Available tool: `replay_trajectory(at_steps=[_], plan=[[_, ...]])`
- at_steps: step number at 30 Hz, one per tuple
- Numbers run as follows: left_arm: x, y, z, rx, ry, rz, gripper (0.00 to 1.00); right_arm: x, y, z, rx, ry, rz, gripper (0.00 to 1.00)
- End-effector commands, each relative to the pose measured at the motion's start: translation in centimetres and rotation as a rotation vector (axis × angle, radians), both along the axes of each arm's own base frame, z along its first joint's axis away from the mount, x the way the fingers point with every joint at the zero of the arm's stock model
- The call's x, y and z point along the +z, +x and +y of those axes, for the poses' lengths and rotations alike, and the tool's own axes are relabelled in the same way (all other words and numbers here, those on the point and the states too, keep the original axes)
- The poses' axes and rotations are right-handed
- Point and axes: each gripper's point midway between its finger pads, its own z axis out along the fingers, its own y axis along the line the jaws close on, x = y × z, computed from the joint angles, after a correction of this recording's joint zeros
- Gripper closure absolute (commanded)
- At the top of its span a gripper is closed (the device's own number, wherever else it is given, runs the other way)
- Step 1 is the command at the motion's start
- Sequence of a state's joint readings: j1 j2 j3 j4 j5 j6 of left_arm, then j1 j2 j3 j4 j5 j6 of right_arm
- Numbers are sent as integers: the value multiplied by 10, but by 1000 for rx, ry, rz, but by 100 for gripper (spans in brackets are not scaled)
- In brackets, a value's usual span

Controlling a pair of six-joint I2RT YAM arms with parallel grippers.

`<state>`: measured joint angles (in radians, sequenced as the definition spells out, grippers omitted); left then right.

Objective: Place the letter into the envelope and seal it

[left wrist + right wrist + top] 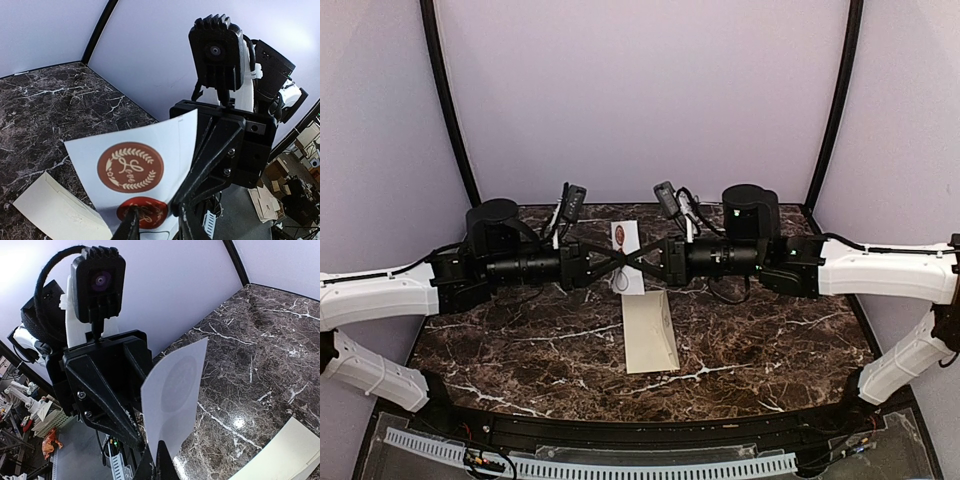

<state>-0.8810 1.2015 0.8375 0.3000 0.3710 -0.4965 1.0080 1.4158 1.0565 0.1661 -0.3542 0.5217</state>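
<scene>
The cream envelope [650, 331] lies flat at mid-table; it also shows in the left wrist view [55, 212] and the right wrist view [282, 455]. The letter is not in view. Both grippers meet in the air above the envelope's far end at a white sticker sheet [624, 243] carrying round red-brown seals [130, 167]. My right gripper [159, 465] is shut on the sheet's middle. My left gripper [157, 220] has its jaws slightly apart at the sheet's middle, one finger [131, 222] lying over the shiny red seal [150, 210].
The dark marble table [520, 345] runs to curved purple walls with black corner posts [450, 110]. A black rail and a white slotted strip [620, 465] line the near edge. Both arms come in from the left and right, on either side of the sheet.
</scene>
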Motion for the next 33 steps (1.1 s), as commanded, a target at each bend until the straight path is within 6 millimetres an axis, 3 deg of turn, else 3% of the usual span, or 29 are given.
replay_trajectory(at_steps=[1, 13, 33], plan=[[20, -5, -5, -37, -44, -48, 74, 21, -10, 7, 59, 73, -22, 100], [31, -7, -6, -38, -195, 76, 70, 24, -23, 1, 117, 110, -74, 100], [15, -9, -19, -79, -184, 254, 78, 27, -25, -6, 103, 118, -112, 100]])
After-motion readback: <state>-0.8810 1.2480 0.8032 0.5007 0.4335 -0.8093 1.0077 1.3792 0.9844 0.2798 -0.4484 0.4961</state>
